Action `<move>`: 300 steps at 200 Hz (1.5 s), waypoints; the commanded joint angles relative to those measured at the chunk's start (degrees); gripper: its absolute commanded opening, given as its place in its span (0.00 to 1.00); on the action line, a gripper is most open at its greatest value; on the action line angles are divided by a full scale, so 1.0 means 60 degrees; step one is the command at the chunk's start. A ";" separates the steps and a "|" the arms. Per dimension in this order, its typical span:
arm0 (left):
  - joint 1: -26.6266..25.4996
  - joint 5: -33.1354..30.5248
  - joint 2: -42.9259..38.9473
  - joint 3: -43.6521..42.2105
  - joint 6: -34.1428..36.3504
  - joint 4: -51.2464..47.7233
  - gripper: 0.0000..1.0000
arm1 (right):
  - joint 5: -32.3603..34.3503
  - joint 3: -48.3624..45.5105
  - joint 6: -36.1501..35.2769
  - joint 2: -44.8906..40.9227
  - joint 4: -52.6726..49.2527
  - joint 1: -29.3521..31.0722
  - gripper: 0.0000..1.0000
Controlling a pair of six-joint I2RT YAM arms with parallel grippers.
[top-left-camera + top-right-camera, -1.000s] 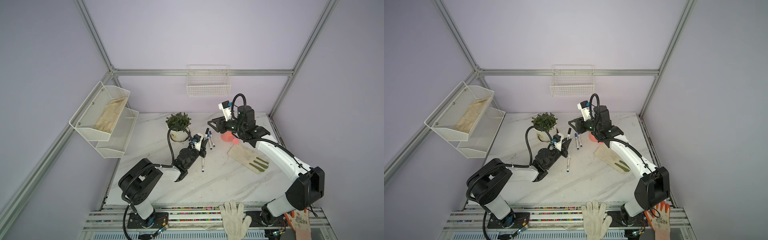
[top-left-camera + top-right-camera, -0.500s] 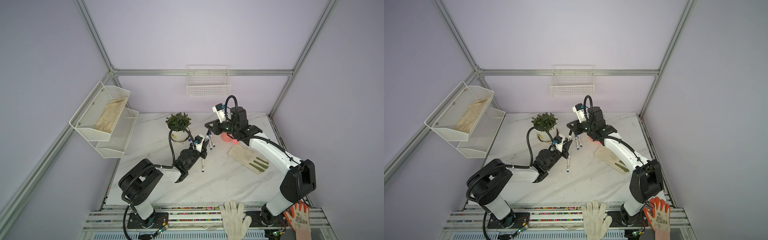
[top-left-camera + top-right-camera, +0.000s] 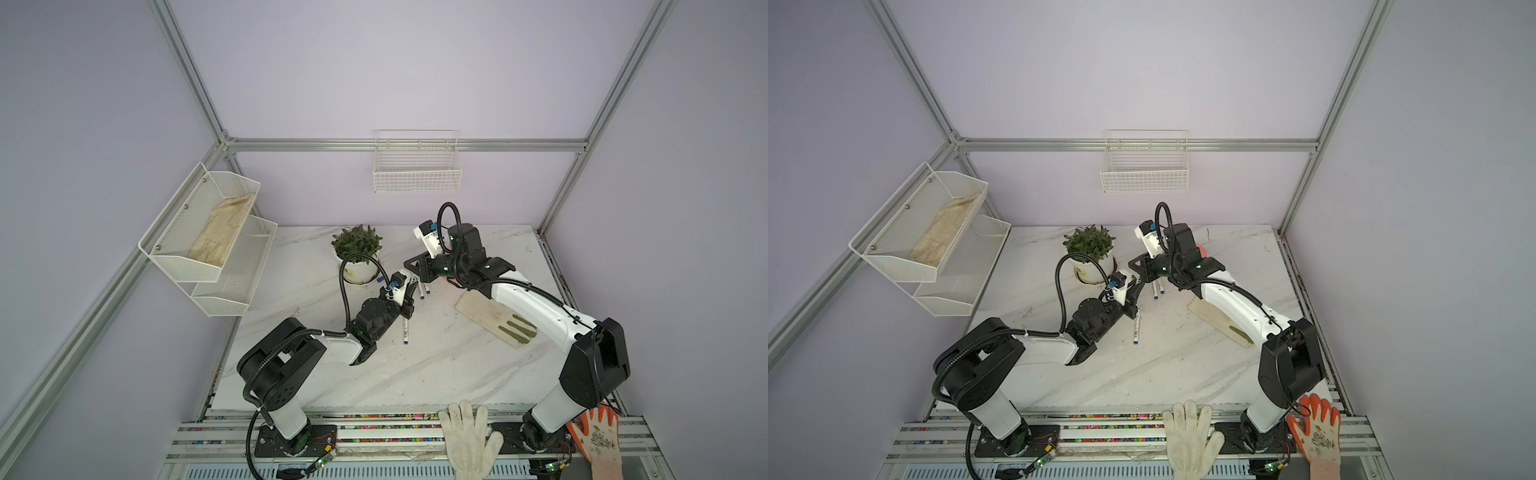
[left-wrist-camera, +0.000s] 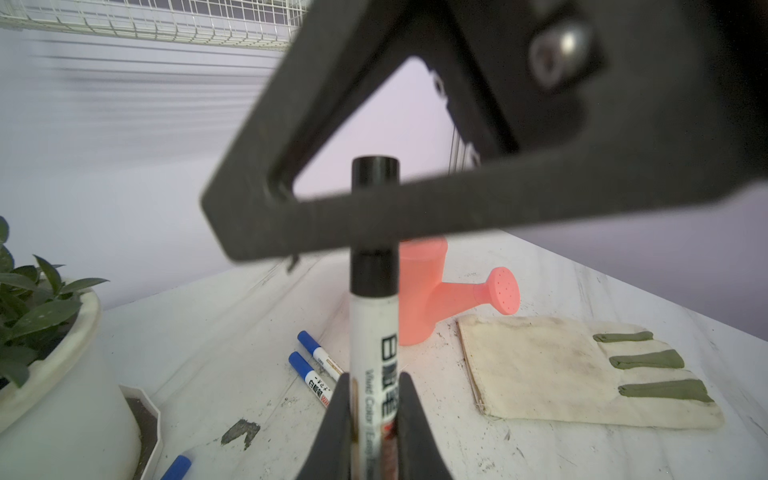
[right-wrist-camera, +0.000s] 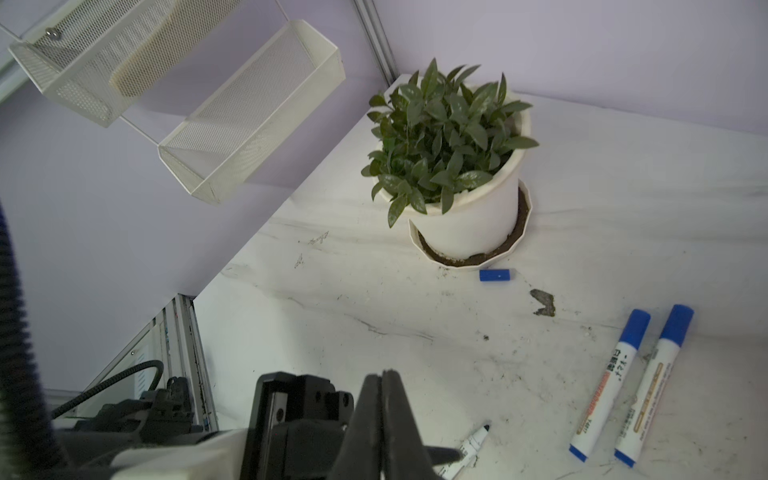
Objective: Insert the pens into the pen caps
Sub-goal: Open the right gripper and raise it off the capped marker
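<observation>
Evidently the capping of the black pen is the step in hand. The left hand (image 4: 374,379) is closed tight on the barrel of the black-capped pen (image 4: 374,332) and holds it upright above the surface (image 3: 436,365). Its black cap (image 4: 375,174) sits on the top end and looks pushed home. The right hand's frame crosses it in the left wrist view, though, so I cannot be sure the seam is fully closed.

The right hand (image 5: 382,380) has its fingers pressed flat together with nothing visible between them, and it hangs right by that cap. Two blue-capped pens (image 5: 616,372) lie side by side on the surface, seemingly finished. One uncapped pen (image 5: 469,446) lies apart from them, close to the left arm. A loose blue cap (image 5: 494,275) rests just beside the plant pot (image 5: 469,224).

By my judgement, the next move calls for laying the black-capped pen down. After that, one hand should take the uncapped pen by its barrel, and the other should fetch the blue cap and line it up with the tip.
</observation>
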 commanded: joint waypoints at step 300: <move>-0.0037 -0.0096 -0.0233 -0.0012 -0.0127 0.0693 0.00 | -0.0225 0.0222 0.0535 -0.0046 0.0588 -0.0431 0.31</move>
